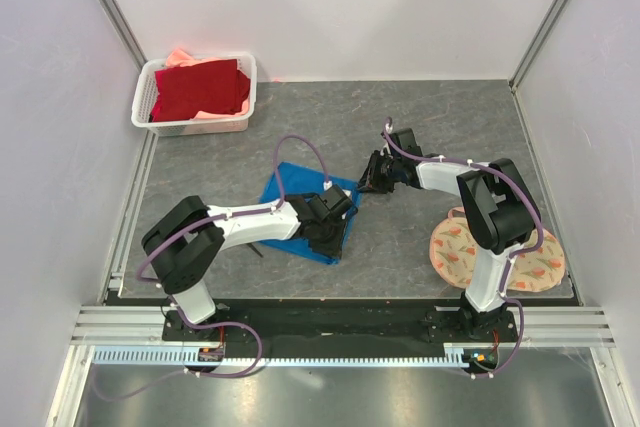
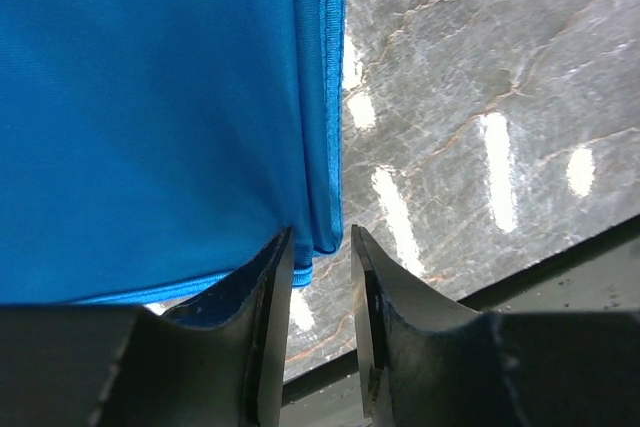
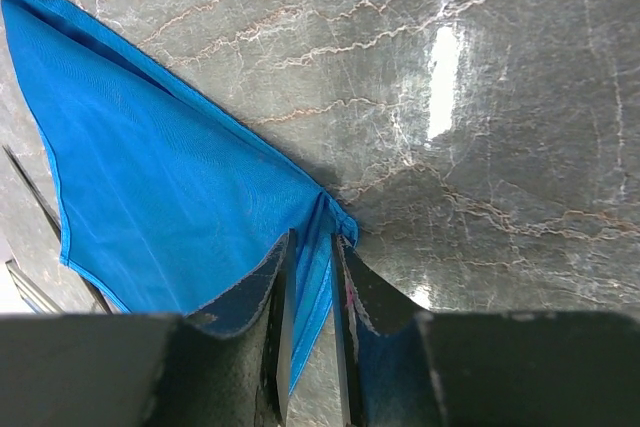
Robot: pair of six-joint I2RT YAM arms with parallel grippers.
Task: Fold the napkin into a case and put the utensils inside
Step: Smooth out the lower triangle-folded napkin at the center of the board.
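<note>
Grey table (image 1: 450, 117), napkin (image 1: 290, 187) half-hidden, perhaps utensils (image 1: 257, 247) beneath

napkin (image 2: 150, 117): blue cloth, fine weave, slight sheen, soft layered folds at the edge. Table (image 3: 480, 147): grey stone-look top with pale and rusty veins, smooth and glossy, lamp glare on it. Left gripper (image 2: 322, 232) fingers (image 2: 410, 327): matt black, faintly grainy, plastic look. Right gripper (image 3: 312, 237): same finish. Basket (image 1: 200, 128), upper left in top view: white slatted plastic. Cloth in it (image 1: 200, 87): dark red, matt. Mat (image 1: 452, 247), lower right: peach printed fabric. Cables (image 1: 300, 138): smooth purple jacket. Frame rails (image 1: 100, 319): bare brushed metal.
</note>
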